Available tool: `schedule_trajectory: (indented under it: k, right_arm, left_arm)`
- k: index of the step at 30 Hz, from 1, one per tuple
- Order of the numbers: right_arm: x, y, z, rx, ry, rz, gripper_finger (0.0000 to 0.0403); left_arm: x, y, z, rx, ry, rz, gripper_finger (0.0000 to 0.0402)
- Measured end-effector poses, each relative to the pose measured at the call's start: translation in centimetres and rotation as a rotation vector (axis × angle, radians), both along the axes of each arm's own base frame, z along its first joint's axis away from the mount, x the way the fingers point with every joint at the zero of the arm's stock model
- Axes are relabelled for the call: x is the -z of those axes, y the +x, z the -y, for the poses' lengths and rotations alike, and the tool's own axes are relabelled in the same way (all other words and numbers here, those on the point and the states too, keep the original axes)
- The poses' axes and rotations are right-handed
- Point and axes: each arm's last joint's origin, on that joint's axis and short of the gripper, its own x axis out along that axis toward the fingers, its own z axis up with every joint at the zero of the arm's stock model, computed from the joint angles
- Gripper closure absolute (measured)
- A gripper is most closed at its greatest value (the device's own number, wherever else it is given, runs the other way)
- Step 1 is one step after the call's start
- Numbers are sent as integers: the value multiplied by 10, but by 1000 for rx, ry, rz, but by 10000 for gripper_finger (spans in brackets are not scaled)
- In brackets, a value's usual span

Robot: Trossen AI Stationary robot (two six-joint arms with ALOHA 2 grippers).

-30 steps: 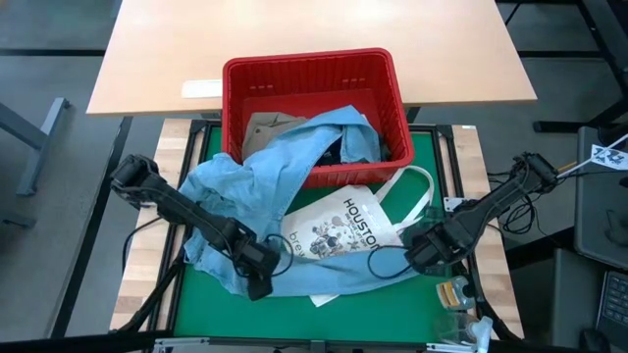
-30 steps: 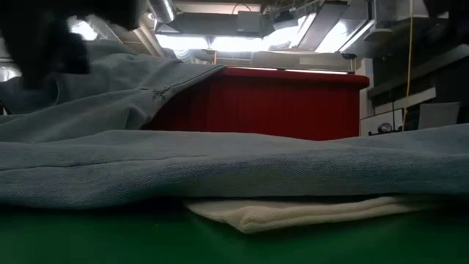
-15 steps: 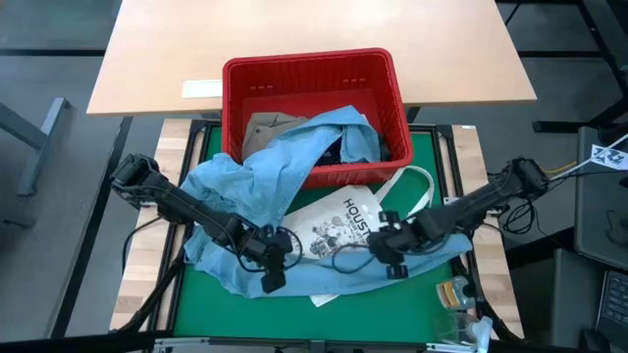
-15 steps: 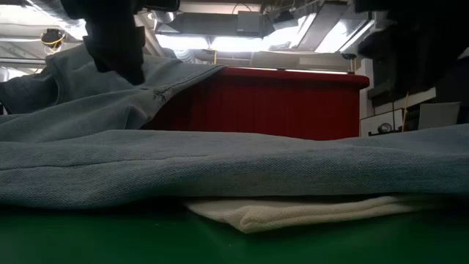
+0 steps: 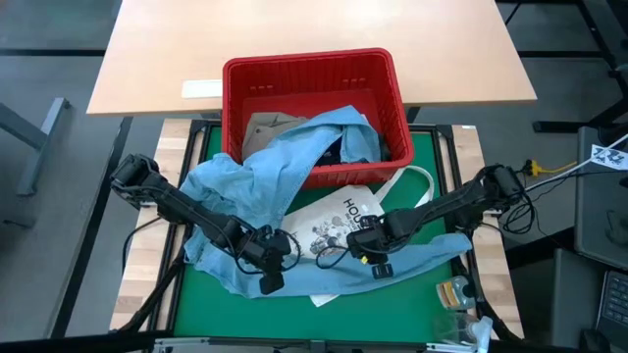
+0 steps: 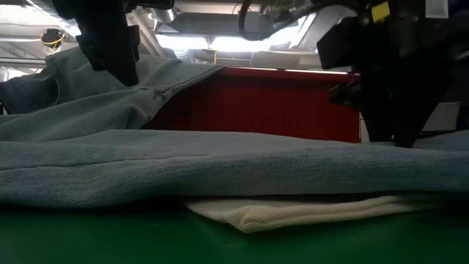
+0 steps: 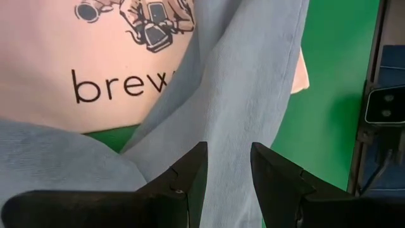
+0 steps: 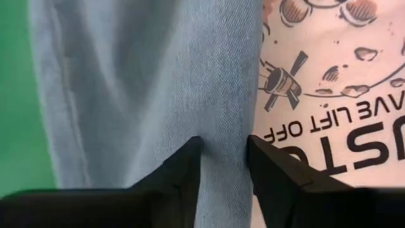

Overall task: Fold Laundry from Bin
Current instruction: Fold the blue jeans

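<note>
Right arm has swung in from the worktop's right edge over the last second; right gripper (image 5: 371, 253) now sits low over the tote and denim near the middle. Left gripper (image 5: 276, 257) moved in slightly too and now holds just left of it, over the denim's front fold.

Counts from what I see: two arms, two grippers, one bin (image 5: 312, 67), one white tote bag (image 5: 339, 227), one green mat (image 5: 412, 309). Garments I can tell apart: one light blue denim piece (image 5: 265, 181), one khaki-tan piece (image 5: 265, 127) inside the bin, and a dark patch (image 5: 332, 149) in the bin that I can't identify as one item or more.

Denim spills from the bin over its front wall onto the mat, spreading left and along the front, lying partly over the tote. Bin stands at the back edge of the mat, against the tan worktop (image 5: 294, 29) behind.

Gripper state: left wrist view shows the fingers (image 7: 190, 174) slightly apart just above the denim strip (image 7: 247, 95), nothing between them. Right wrist view shows the fingers (image 8: 186, 164) narrowly apart, straddling a band of denim (image 8: 158, 76) beside the tote print (image 8: 335, 76); I can't tell if they pinch it.

Hard to see: low view is mostly a denim fold (image 6: 220, 165) over the tote's edge (image 6: 293, 213), both grippers just dark shapes up top. Tote lettering is cut off by the arm. Bin's bottom is hidden.
</note>
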Motion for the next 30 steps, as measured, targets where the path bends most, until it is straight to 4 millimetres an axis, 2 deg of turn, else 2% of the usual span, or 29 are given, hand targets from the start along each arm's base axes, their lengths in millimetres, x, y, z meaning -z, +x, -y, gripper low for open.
schedule_trajectory:
  k: [6,11,15,22,30]
  right_arm:
    - [-1,-1,0,-20,-10,5,390]
    - [-7,-7,3,6,-33,-16,381]
    - [-15,-15,7,56,-88,-36,396]
    - [-27,-24,14,167,-182,-17,393]
    - [-27,-37,20,295,-290,-113,391]
  left_arm:
    - [4,-5,7,15,9,-34,286]
    - [8,-13,13,-31,1,-98,286]
    - [12,-20,16,-37,23,-161,286]
    - [19,-29,17,-105,47,-258,286]
    - [49,-34,30,-140,119,-386,286]
